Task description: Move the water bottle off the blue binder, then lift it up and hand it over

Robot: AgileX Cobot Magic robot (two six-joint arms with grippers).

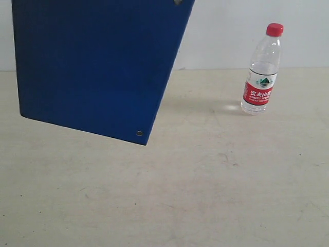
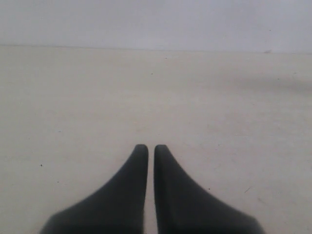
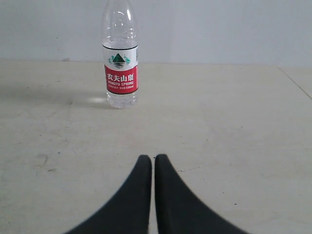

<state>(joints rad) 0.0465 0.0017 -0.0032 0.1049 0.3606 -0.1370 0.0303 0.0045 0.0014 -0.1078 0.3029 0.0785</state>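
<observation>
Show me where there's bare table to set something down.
The near stretch of table, in front of the blue binder and the water bottle, is bare; so is the strip between them. Only the far right is taken, where the bottle stands. Behind the binder is hidden.

To the left, the flat rectangular deep-blue binder (image 1: pixel 97 62) sits tilted, its lower corner over the pale flat bench (image 1: pixel 205 185). To the right and well apart from it, the small clear plastic water bottle (image 1: pixel 262 72) stands upright on the bench, near the plain wall (image 1: pixel 231 31) behind. The right tool (image 3: pixel 153 158) is in front of the bottle, apart from it.
</observation>
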